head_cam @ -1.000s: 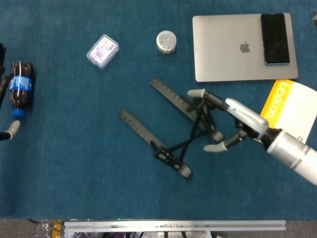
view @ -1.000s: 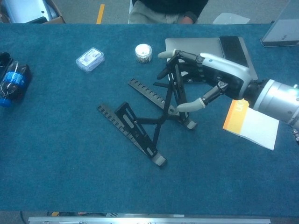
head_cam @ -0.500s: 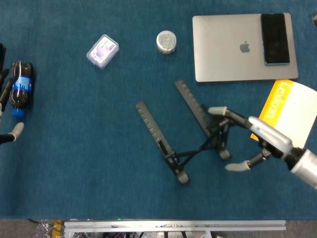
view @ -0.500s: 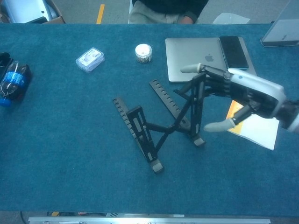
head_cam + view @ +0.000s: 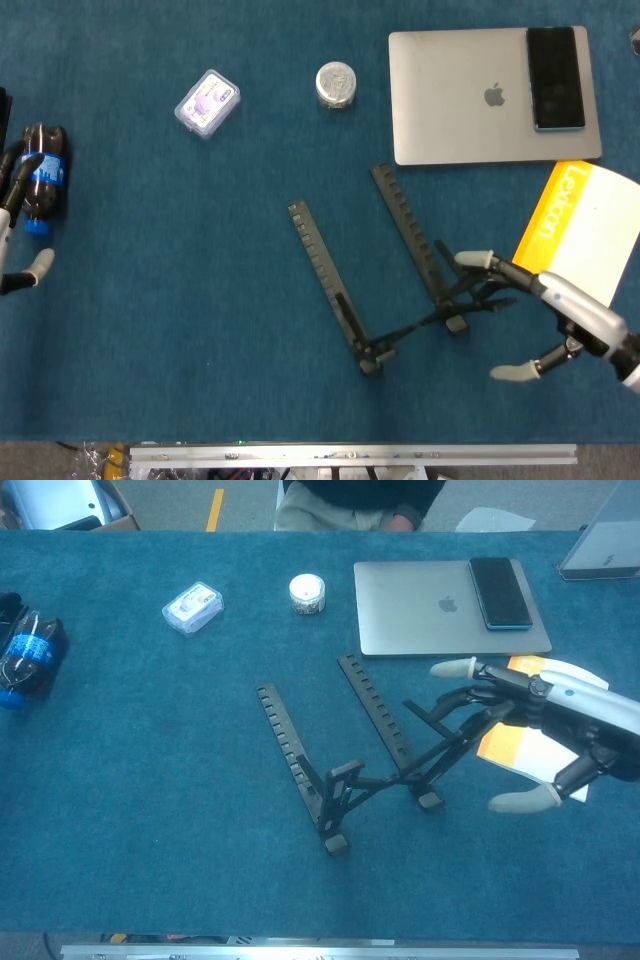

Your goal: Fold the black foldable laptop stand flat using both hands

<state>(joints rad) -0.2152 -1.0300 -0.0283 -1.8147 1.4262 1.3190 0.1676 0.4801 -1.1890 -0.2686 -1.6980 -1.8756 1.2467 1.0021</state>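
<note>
Laptop stand [image 5: 385,265], black notched rails, crossed struts

Bare table [image 5: 200,300] lies wide left of the stand [image 5: 385,265], while laptop [image 5: 480,95] and booklet [image 5: 585,230] crowd its right.

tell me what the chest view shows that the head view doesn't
Only the chest view shows a person's torso beyond the table's far edge, a cardboard box corner at top left, and the stand's struts rising off the cloth. Only the head view shows the left hand at the left edge. Both show the laptop stand, right hand, laptop, phone, bottle and yellow booklet.
</note>
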